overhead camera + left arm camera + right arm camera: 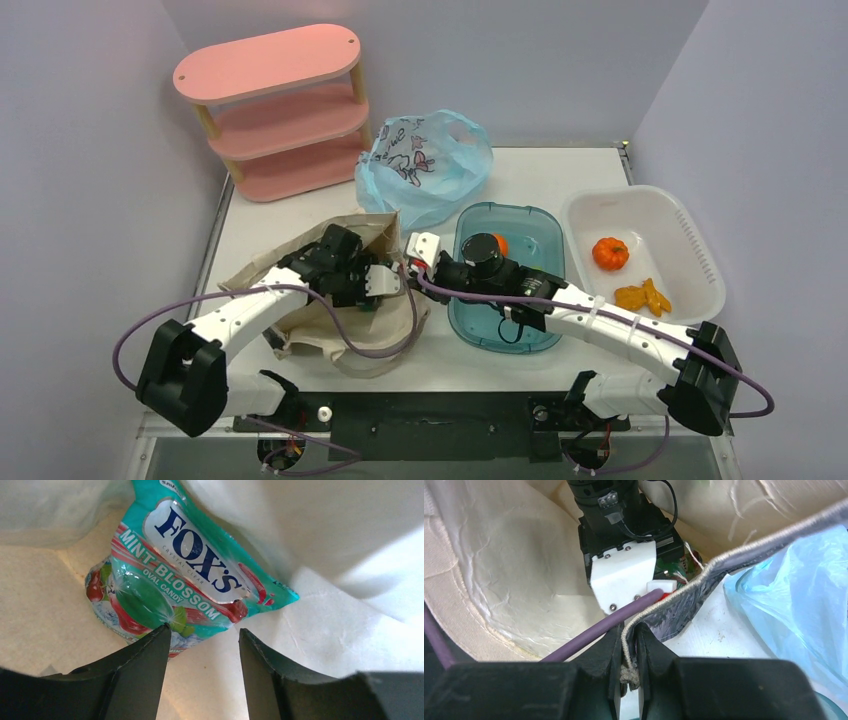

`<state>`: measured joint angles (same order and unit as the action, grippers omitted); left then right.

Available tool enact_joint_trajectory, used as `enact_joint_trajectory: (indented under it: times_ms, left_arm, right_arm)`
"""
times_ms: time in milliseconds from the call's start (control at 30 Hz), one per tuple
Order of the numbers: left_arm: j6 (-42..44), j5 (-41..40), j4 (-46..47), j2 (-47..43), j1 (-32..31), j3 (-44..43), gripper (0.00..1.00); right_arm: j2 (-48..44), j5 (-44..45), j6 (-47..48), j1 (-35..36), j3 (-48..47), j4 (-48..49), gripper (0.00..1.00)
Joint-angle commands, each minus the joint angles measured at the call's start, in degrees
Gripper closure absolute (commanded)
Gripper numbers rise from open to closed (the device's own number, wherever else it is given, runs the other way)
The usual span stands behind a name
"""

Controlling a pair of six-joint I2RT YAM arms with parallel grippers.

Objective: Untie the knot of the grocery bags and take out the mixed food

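Observation:
The light blue grocery bag (425, 165) with dark doodles stands bulging at the back of the table, apart from both grippers; its side shows as blue plastic (794, 615) in the right wrist view. A green-white-red snack packet (185, 570) lies flat on the floor of a beige canvas tote (300, 300). My left gripper (205, 635) is inside the tote, open, its left fingertip (160, 635) over the packet's near edge. My right gripper (628, 640) is shut on the tote's corded rim (684, 585), holding it up. An orange fruit (610, 253) sits in the white basin (690, 240).
A teal tub (520, 335) lies under the right arm, something orange (500, 243) showing in it. Yellow-orange pieces (643, 296) lie in the basin. A pink shelf unit (275, 110) stands at the back left. The left arm's purple cable (594, 630) passes my right fingers.

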<state>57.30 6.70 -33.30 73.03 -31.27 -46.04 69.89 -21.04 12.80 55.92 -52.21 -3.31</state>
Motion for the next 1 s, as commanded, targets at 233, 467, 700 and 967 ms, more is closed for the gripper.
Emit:
enact_joint_trajectory:
  times_ms: [233, 467, 700, 967]
  left_arm:
    - [20.5, 15.2, 0.5, 8.9, 11.3, -1.1, 0.44]
    - [32.5, 16.3, 3.7, 14.2, 13.6, 0.4, 0.43]
    - [30.6, 10.2, 3.7, 24.5, 13.3, -6.2, 0.44]
    - [34.9, 13.0, 1.3, 17.3, 12.0, -3.5, 1.0]
  right_arm:
    - [1.4, -15.1, -9.4, -2.6, -9.1, 1.1, 1.0]
    - [2.3, -17.9, -12.7, -5.5, -9.4, -0.2, 1.0]
    - [3.9, -19.8, -19.4, -8.4, -9.3, 2.0, 1.0]
    - [5.2, -20.2, -19.3, -9.1, -9.8, 2.1, 1.0]
